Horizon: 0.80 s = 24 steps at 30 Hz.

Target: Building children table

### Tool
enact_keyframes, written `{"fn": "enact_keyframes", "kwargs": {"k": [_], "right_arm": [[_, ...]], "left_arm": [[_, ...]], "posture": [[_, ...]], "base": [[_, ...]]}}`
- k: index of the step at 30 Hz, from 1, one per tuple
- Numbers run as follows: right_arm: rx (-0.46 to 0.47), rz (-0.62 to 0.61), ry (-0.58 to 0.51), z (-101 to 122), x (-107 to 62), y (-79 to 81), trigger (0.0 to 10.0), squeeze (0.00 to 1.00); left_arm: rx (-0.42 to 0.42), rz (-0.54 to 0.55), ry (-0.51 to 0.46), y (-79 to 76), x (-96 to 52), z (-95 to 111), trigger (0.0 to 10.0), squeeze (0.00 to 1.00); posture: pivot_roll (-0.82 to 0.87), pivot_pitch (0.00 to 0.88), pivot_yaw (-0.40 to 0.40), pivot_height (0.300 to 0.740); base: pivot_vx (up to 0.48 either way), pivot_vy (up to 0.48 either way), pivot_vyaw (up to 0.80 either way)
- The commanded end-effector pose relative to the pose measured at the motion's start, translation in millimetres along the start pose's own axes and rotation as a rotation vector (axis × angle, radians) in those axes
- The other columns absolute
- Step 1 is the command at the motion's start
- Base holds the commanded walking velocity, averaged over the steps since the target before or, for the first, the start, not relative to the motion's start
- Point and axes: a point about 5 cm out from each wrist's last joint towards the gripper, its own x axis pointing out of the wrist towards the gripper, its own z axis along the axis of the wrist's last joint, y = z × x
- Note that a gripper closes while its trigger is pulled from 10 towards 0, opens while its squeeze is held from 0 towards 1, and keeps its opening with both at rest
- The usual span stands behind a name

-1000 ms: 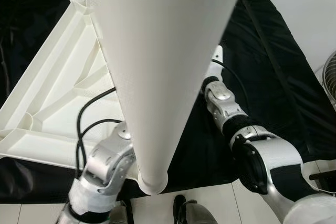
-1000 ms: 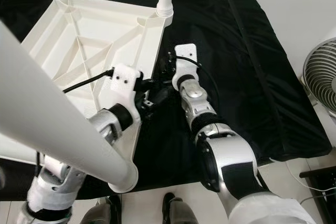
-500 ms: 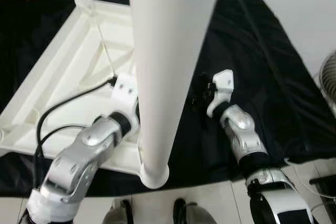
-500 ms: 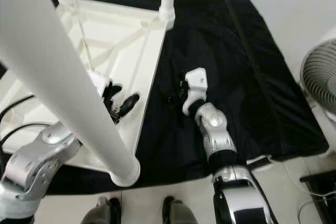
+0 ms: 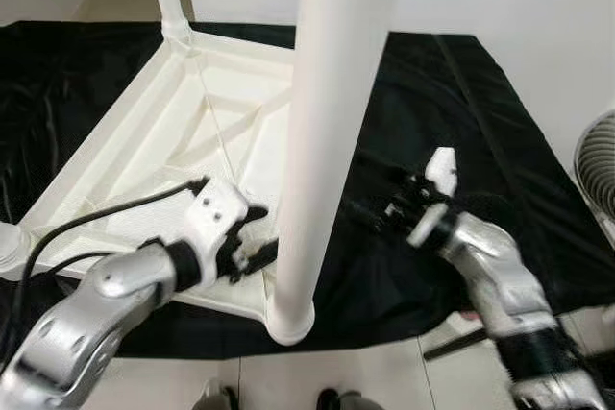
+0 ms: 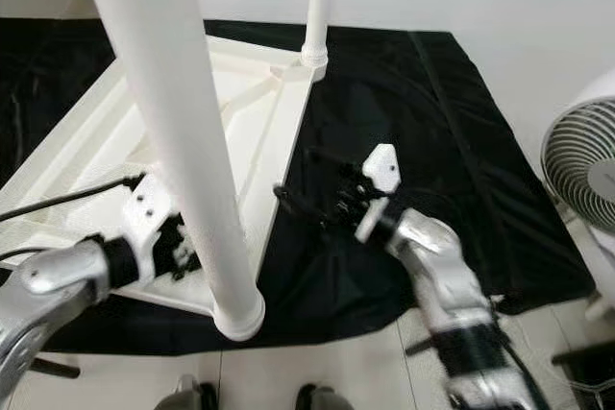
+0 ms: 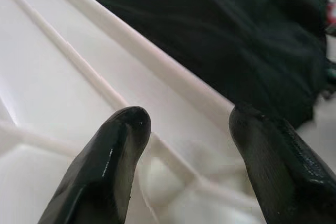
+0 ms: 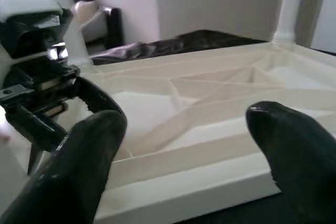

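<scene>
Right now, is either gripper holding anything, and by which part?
Nothing is held. The left gripper is open over the upturned tabletop; the right gripper is open beside it.

Table (image 5: 144, 156): smooth white plastic; cloth (image 5: 461, 122): black, slightly shiny.

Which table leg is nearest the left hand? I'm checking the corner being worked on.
The near-corner leg, beside the left hand; the other legs stand at the other corners.

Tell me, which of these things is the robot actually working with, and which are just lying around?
Part of the job:
- upturned white table top
- near table leg, standing in its corner
- far table leg
- left end effector, open, over the table top beside the near leg
- right end effector, open, over the cloth

Just lying about:
- black cloth
- fan
</scene>
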Motion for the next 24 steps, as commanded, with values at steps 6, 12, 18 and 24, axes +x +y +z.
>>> {"fn": "enact_keyframes", "kwargs": {"k": [6, 12, 18, 24], "right_arm": [[0.055, 0.28, 0.097, 6.6, -19.1, 22.8, 10.0, 0.0], [0.085, 0.379, 0.149, 9.0, -24.9, 30.1, 10.0, 0.0], [0.119, 0.507, 0.176, 8.5, -17.6, 42.1, 10.0, 0.0], [0.129, 0.554, 0.178, 5.4, -10.2, 46.3, 10.0, 0.0]], "left_arm": [[0.044, -0.105, 0.083, 3.1, -19.1, -9.5, 10.0, 0.0], [0.078, -0.141, 0.13, 7.2, -28.4, -14.6, 10.0, 0.0], [0.105, -0.211, 0.199, 2.3, -40.1, -21.2, 10.0, 0.0], [0.106, -0.227, 0.215, -2.8, -42.2, -23.3, 10.0, 0.0]], "posture": [[0.07, 0.13, -0.004, 0.74], [0.07, 0.137, -0.002, 0.74], [0.08, 0.146, -0.007, 0.74], [0.09, 0.151, -0.017, 0.74]], "base": [[0.0, 0.0, 0.0], [0.0, 0.0, 0.0], [0.0, 0.0, 0.0], [0.0, 0.0, 0.0]]}}
